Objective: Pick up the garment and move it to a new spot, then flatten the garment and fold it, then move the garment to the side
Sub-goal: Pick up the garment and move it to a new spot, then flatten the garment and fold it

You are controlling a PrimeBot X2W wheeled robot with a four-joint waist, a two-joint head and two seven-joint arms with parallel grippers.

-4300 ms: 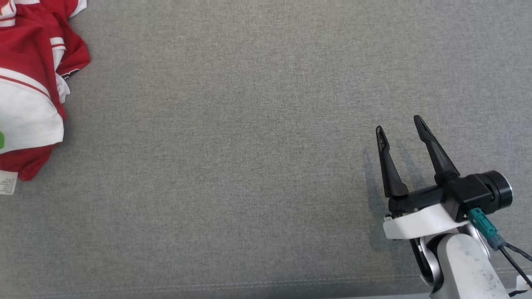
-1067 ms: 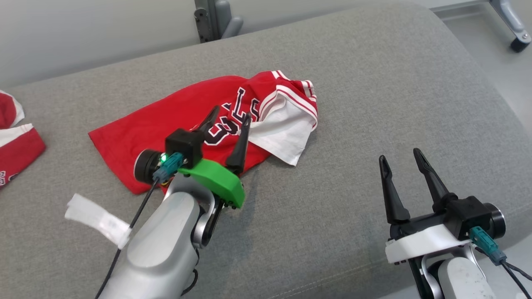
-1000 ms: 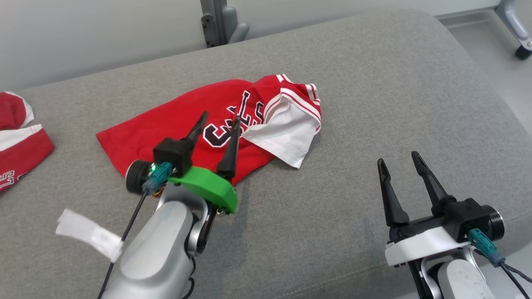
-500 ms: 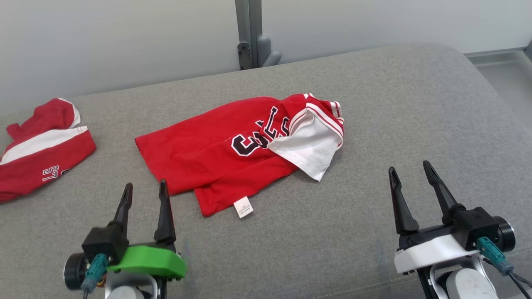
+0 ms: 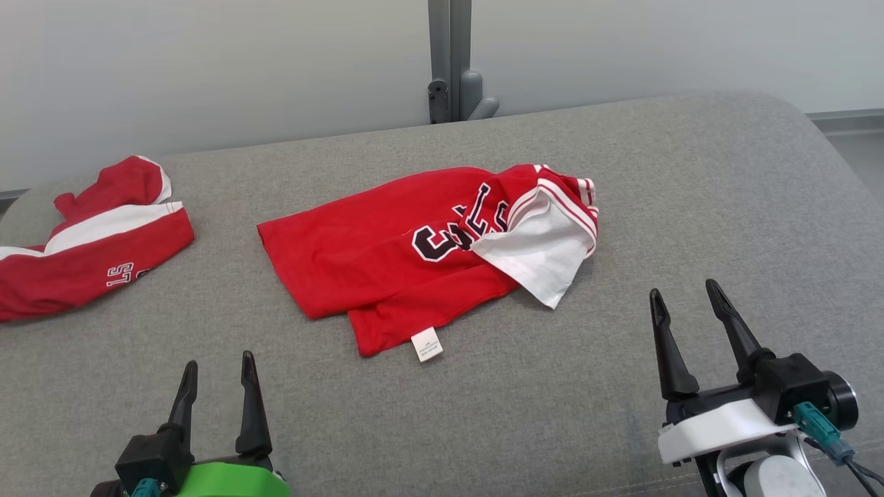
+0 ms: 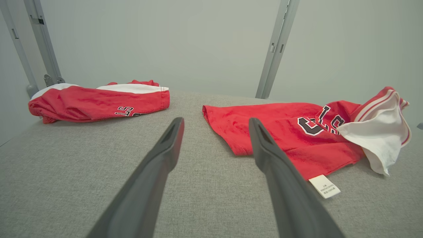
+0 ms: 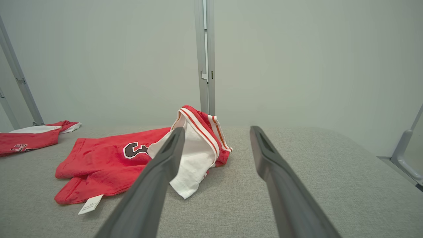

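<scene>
Although both tools stand wide open with nothing between their fingers, neither touches cloth: the left tool [image 5: 218, 361] sits at the near left of the grey cushion [image 5: 690, 179], fingers pointing away from the robot, and the right tool [image 5: 683, 290] sits at the near right, pointing likewise. Between them and farther back, the garment [image 5: 387, 269] lies about mid-cushion, a red jersey with dark lettering outlined in white, loosely folded over itself rather than spread flat. Its right end is turned back so that a white inner face [image 5: 542, 255] shows, edged with red and white stripes (in the right wrist view this flap stands up a little off the cushion). A small white label [image 5: 426, 344] pokes out at the near hem, resting on the grey fabric. Well apart to the left, by the far left edge, a second red garment [image 5: 90, 255] with a white band lies bunched. Behind the cushion a grey metal post [image 5: 449, 55] rises against a pale wall [image 5: 207, 69]
</scene>
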